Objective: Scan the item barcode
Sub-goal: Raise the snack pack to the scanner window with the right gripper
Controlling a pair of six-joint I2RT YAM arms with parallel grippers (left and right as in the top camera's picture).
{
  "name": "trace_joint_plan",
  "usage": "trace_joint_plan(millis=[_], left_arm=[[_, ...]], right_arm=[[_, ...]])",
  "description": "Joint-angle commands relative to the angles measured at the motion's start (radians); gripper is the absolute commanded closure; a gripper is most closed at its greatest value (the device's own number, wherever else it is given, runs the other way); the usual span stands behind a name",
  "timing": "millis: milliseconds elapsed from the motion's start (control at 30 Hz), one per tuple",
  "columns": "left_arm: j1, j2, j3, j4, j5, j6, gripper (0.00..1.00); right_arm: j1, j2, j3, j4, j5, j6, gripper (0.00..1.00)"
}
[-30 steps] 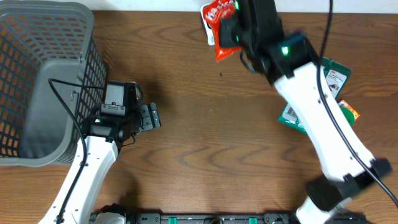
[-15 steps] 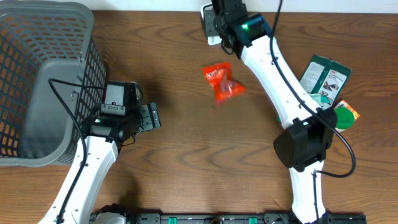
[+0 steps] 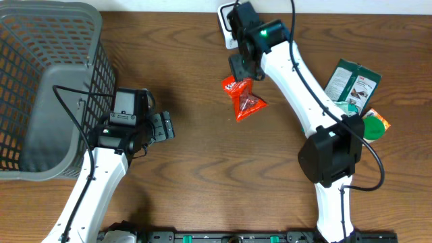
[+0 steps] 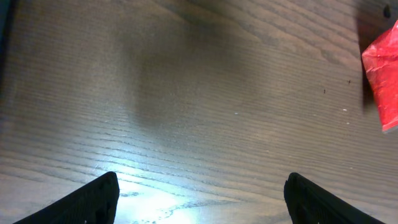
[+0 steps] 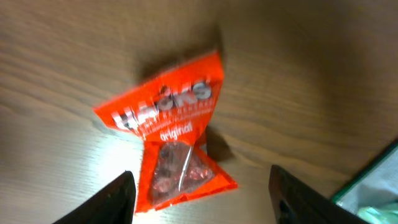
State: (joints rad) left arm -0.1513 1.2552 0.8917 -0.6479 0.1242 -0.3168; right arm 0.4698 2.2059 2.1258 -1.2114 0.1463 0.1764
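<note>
Overhead: grey basket [image 3: 101, 67] far L; red candy bag [image 3: 243, 99] on table [image 3: 202, 155], apart.

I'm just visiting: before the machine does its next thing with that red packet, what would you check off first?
1. Red packet lies on the table, nothing gripping it: ok.
2. Right jaws open, hovering by the packet: ok.
3. Left jaws open, empty: ok.
4. Barcode in sight: not ok; the upper face shows only lettering and a clear window.
5. Green packs lie well apart from it: ok.
</note>
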Motion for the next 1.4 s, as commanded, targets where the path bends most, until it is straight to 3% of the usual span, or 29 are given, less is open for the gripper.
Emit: trace_joint_plan(millis=[0,400,567,600,700,733,1033,1167,1300,1367], left_arm=[[0.004,0.005,-0.003,-0.003,-0.013,0.005,0.15],[0.004,0.005,-0.003,-0.003,-0.013,0.005,0.15],[0.004,0.005,-0.003,-0.003,-0.013,0.005,0.15],[0.004,0.005,-0.003,-0.003,-0.013,0.005,0.15],[0.004,0.005,-0.003,-0.003,-0.013,0.005,0.15],[0.004,0.006,-0.003,-0.003,-0.013,0.005,0.15],[0.004,0.005,-0.003,-0.003,-0.013,0.005,0.15],[0.004,0.006,-0.003,-0.003,-0.013,0.005,0.15],[0.004,0.005,-0.003,-0.003,-0.013,0.005,0.15],[0.004,0.006,-0.003,-0.003,-0.013,0.005,0.15]], right_arm=[[-0.004,-0.010,-0.118,0.050,-0.051,0.013,0.37],[-0.003,-0.010,-0.418,0.413,-0.077,0.007,0.51],[-0.003,-0.010,-0.454,0.431,-0.077,0.006,0.53],[-0.004,-0.010,-0.454,0.429,-0.076,0.006,0.60],[-0.004,-0.015,-0.452,0.434,-0.077,0.006,0.96],[-0.004,-0.020,-0.448,0.439,-0.077,0.005,0.99],[-0.002,-0.246,-0.406,0.435,-0.077,-0.006,0.99],[-0.002,-0.365,-0.406,0.446,-0.061,0.057,0.99],[-0.002,-0.406,-0.407,0.538,0.018,0.133,0.99],[-0.004,-0.385,-0.407,0.666,0.090,0.168,0.99]])
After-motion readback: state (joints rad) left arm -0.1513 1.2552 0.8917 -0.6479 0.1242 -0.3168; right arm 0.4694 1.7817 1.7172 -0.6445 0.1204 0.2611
